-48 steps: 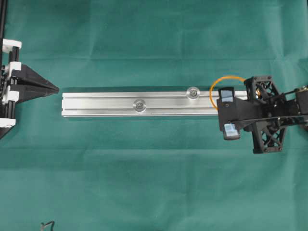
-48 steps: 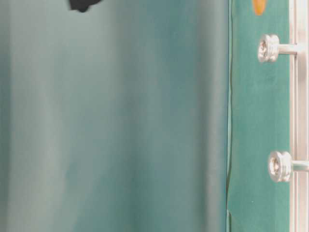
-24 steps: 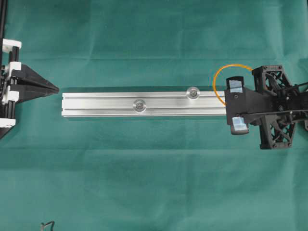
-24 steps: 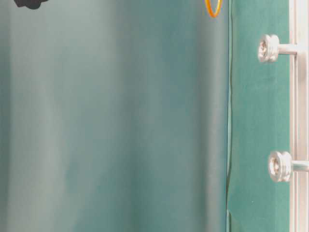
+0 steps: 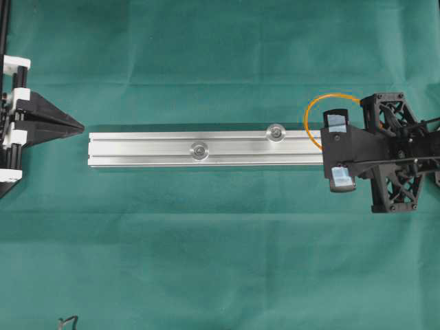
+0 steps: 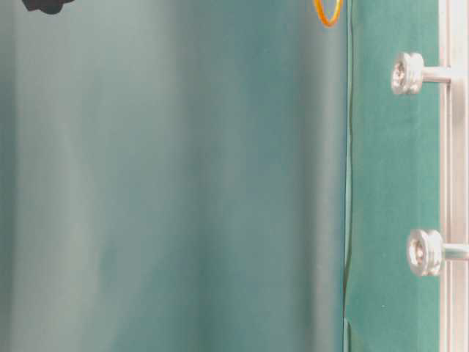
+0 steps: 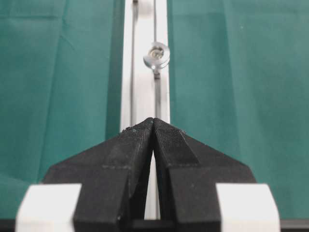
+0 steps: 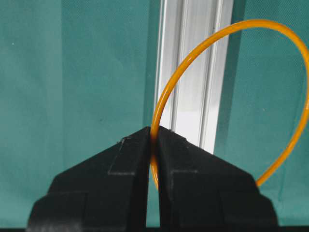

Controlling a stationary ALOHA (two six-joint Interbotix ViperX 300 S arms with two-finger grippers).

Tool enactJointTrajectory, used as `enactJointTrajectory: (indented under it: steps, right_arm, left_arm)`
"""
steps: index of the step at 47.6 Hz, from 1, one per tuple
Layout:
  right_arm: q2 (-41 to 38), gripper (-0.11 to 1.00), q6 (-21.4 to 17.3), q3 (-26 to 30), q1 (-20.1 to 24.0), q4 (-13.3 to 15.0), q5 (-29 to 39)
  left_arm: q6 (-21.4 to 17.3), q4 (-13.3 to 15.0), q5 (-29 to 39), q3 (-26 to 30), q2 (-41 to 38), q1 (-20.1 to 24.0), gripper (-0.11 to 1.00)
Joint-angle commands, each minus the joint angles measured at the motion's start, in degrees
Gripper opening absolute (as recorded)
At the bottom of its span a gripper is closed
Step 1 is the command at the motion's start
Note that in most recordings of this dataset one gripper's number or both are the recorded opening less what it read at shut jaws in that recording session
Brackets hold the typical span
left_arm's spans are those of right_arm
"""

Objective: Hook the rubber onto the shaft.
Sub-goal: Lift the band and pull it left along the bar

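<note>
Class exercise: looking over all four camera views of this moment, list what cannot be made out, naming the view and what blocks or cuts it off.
1. Overhead view: the right end of the aluminium rail and part of the rubber band are covered by the right pincer.
2. Table-level view: the band is cut off by the top edge; a blurred green sheet fills most of the frame.
3. Left wrist view: the near rail is hidden behind the shut left pincer.

Rubber band (image 6: 327,11) cut by top edge at table level; rail (image 6: 454,176) cut at right
</note>
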State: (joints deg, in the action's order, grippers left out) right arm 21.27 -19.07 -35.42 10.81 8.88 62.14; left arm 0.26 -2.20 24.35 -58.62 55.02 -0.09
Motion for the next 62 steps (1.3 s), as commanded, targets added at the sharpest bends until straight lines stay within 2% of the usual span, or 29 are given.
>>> enactJointTrajectory:
  steps: [1, 10, 23, 45, 62]
  right_arm:
    - [0.7, 0.06, -0.1, 1.6, 0.2, 0.3, -0.2]
    - [-0.6, 0.06, 0.0, 2.5, 0.2, 0.3, -0.2]
    - [-4.3, 0.06, 0.0, 6.0, 0.2, 1.7, -0.8]
    - [-12.3, 0.06, 0.0, 14.6, -0.4, 1.7, -1.5]
    - [-14.9, 0.06, 0.1, 17.7, -1.0, 1.7, -1.9]
  left_arm:
    - [0.0, 0.0, -0.3, 1.8, -0.4, 0.2, 0.0]
    - [0.1, 0.0, -0.3, 1.8, -0.4, 0.2, 0.0]
    - [0.1, 0.0, -0.3, 1.8, -0.4, 0.2, 0.0]
    - [0.0, 0.0, -0.3, 1.9, -0.4, 0.2, 0.0]
    - [0.0, 0.0, -0.3, 1.9, -0.4, 0.2, 0.0]
